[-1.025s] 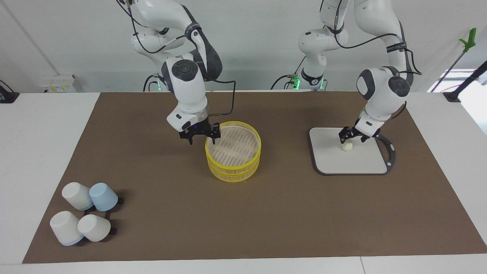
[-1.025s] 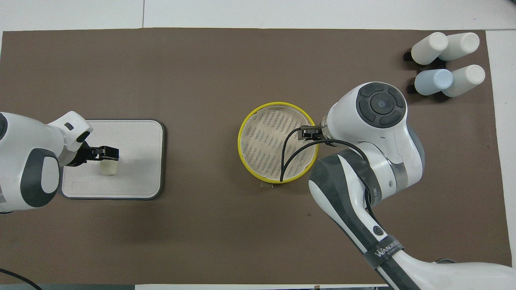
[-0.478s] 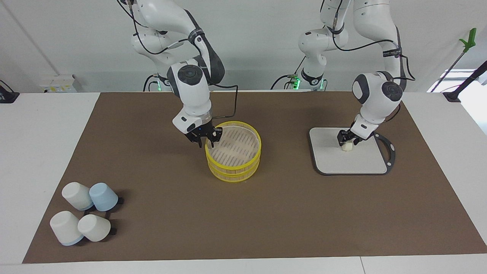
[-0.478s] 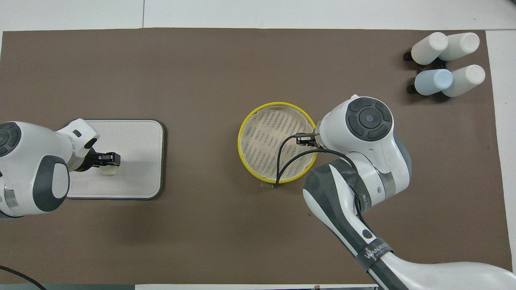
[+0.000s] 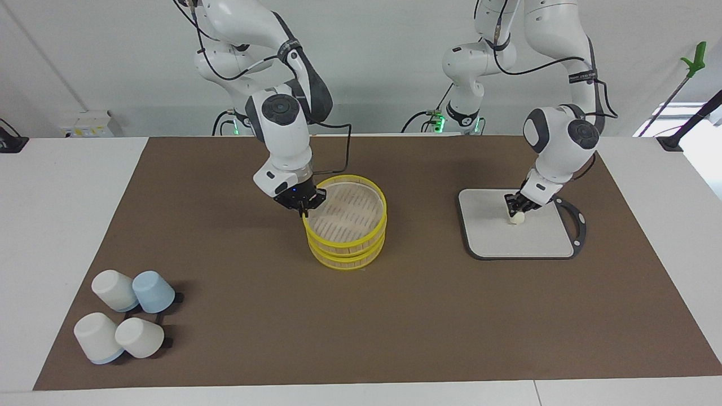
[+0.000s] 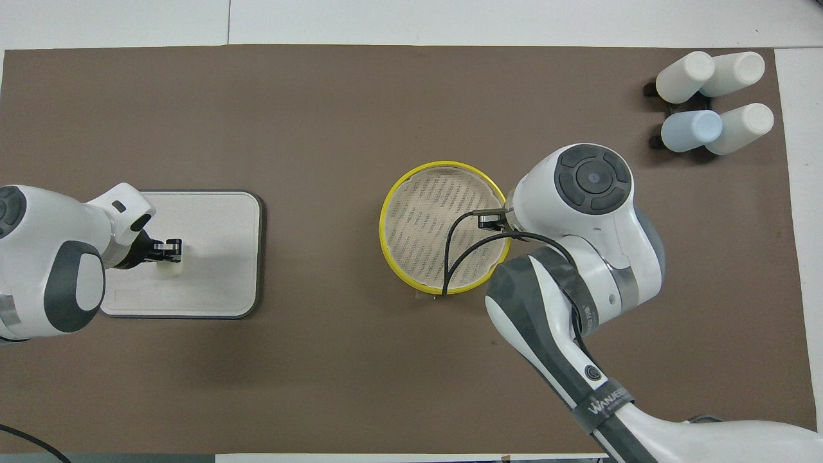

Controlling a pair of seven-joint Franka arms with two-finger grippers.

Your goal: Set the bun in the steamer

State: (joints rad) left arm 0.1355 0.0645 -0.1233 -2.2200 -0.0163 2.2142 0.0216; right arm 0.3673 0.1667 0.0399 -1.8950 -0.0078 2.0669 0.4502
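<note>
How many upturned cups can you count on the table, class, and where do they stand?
4, clustered at the right arm's end of the table, farther from the robots than the steamer: three white cups and one pale blue cup. None appears hidden.

Steamer [image 6: 411,193] rim under right arm.

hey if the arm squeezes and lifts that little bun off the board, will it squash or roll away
The bun looks like soft pale dough, so a hard squeeze probably dents it. It is small, likely light. Its rounded shape may roll on the flat white board if nudged. The left pincer is closed around it.
</note>
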